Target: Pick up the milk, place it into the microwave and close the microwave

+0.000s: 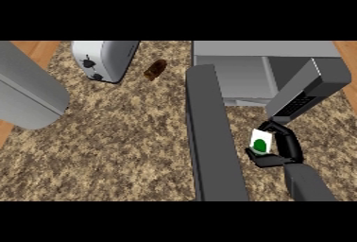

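- Fingers (pixel 287 142) of your right hand (pixel 273 158) are curled round the milk (pixel 261 141), which is held just above the tabletop (pixel 125 142), in front of the open microwave (pixel 244 71)
- Keep the carton upright as you carry it forward into the cavity, steering between the open door (pixel 213 137) on one side and the dark grey panel (pixel 307 92) on the other
- Your right forearm rises from the lower edge, palm turned toward the door; the left forearm and its hand are out of sight

Open microwave door (pixel 213 137) left, control panel (pixel 307 92) right of cavity.
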Controlling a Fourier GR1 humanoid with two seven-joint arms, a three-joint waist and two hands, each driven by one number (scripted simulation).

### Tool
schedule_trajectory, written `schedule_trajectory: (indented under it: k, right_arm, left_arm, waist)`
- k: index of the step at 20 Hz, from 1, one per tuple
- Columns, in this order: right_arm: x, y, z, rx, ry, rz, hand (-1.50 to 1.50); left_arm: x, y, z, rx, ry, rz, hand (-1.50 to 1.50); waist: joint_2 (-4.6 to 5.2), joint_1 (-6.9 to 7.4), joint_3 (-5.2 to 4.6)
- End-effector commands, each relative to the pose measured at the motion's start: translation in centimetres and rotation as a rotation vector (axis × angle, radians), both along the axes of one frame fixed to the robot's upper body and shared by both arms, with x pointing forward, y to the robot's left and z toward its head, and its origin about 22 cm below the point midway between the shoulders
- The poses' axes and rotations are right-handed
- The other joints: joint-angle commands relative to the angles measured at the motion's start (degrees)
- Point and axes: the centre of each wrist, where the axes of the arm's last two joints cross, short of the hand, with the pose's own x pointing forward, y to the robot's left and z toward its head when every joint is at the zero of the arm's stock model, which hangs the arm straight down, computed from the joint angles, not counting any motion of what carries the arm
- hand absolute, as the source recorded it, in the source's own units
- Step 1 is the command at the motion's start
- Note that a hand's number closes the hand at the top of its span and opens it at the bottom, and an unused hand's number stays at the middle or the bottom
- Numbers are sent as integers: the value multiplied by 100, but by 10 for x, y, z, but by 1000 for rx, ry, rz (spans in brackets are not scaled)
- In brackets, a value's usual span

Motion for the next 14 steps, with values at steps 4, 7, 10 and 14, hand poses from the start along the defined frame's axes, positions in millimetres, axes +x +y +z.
schedule_trajectory:
  k: [4,7,10,14]
  right_arm:
    - [16,25,28,19,-111,98,150]
    - [36,41,45,7,-93,98,150]
    - [42,62,60,-16,-113,48,150]
    - [65,71,87,-32,-107,29,150]
  left_arm:
    - [-7,0,-1,-4,12,23,-150]
    - [-8,11,-2,7,-14,11,-150]
    - [-6,13,3,-14,-10,23,-150]
    - [-9,-1,12,0,1,35,-150]
  waist:
    - [-43,-106,-14]
    - [-23,-57,-9]
    - [-24,-73,-9]
    - [-13,-36,-6]
